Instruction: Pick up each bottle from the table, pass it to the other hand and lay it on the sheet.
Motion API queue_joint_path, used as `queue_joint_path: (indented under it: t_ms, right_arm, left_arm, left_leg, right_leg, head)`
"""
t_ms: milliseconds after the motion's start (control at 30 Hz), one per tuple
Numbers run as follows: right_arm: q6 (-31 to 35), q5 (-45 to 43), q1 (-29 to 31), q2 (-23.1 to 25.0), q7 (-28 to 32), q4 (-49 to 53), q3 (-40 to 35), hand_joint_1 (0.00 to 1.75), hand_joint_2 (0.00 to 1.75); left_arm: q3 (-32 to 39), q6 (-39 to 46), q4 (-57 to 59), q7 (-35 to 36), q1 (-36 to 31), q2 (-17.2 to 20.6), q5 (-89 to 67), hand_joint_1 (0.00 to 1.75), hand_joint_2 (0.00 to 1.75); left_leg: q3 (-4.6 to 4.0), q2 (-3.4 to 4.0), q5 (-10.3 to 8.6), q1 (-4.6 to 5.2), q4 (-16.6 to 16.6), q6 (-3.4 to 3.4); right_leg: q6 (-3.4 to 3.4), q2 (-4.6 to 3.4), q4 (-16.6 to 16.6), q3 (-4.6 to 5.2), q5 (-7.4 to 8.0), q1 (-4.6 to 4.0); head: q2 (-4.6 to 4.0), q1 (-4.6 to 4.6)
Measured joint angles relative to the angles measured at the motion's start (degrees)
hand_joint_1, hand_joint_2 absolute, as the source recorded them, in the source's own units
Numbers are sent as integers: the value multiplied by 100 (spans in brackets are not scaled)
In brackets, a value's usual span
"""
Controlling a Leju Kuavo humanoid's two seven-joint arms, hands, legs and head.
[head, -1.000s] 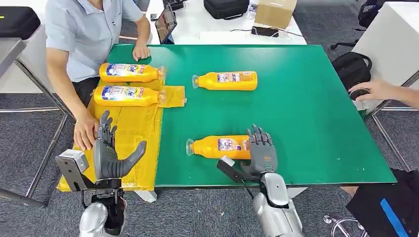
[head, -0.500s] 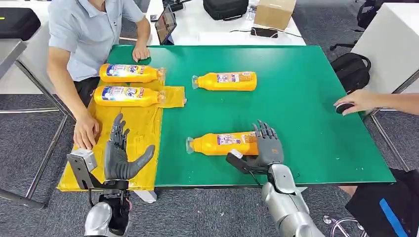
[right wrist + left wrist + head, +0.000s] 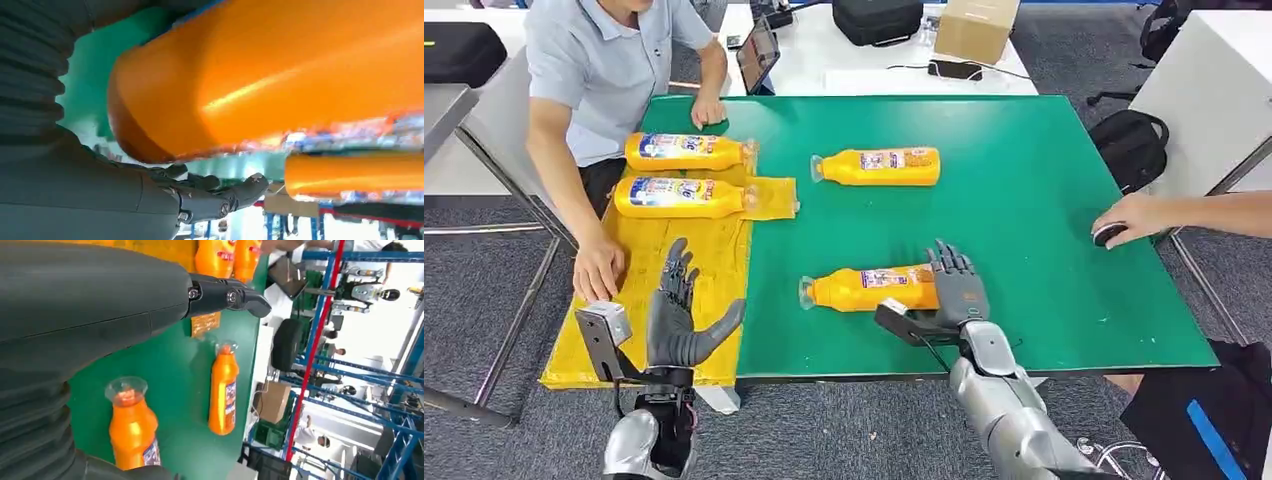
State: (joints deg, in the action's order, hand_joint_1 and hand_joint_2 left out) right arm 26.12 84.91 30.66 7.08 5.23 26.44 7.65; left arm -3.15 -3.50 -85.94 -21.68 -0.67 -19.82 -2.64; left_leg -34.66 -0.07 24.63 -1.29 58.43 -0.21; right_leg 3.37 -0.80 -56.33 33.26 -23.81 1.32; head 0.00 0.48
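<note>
A robotics lab or test office. A green worktop (image 3: 1044, 200) stands on grey carpet (image 3: 484, 270). At 12 o'clock, a white desk (image 3: 824, 60) carries a cardboard box (image 3: 970, 27), a black bag (image 3: 882, 18) and a tablet (image 3: 760, 53). A backpack (image 3: 1132, 145) lies on the floor at 2 o'clock. The left wrist view shows blue steel racking (image 3: 360, 390) and another robot (image 3: 367, 290) beyond.
</note>
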Motion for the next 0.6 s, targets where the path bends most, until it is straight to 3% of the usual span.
queue_joint_path:
  t_ms: [67, 167, 267, 433, 600]
  right_arm:
    - [-85, 0, 47, -4, 72, -87, -32, 145, 175]
    - [-91, -2, 112, -13, 133, -175, -72, 175, 175]
    - [-58, -4, 166, -17, 243, -225, -96, 175, 175]
    - [267, -232, 123, 22, 1150, -242, -92, 175, 175]
    - [59, -324, 143, 112, 1202, -109, -92, 175, 175]
  left_arm:
    - [0, -4, 50, 2, -33, 2, 11, 0, 175]
    - [-2, -7, 83, 4, -68, 2, 15, 0, 175]
    - [-4, -9, 96, 7, -85, 2, 20, 0, 175]
    - [-2, -9, 83, 4, -97, 2, 31, 0, 175]
    - [2, -9, 57, -2, -110, 2, 37, 0, 175]
  left_leg:
    - [2, 0, 0, 0, 0, 0]
    - [4, 4, -1, -1, 0, 0]
    - [5, 6, -2, -1, 0, 0]
    - [-12, 2, -4, 0, 0, 1]
    - [-25, -3, -4, 0, 0, 1]
  right_leg:
    - [-1, 0, 0, -2, 1, 0]
    - [-3, -3, -1, -3, 4, -1]
    - [-3, -3, -1, -5, 4, -1]
    - [-2, -2, -4, 3, 4, -1]
    - [-1, -2, -4, 15, 3, -1]
  head:
    - [0, 0]
    - [0, -4]
    - [0, -4]
    - [0, -4]
    - [0, -4]
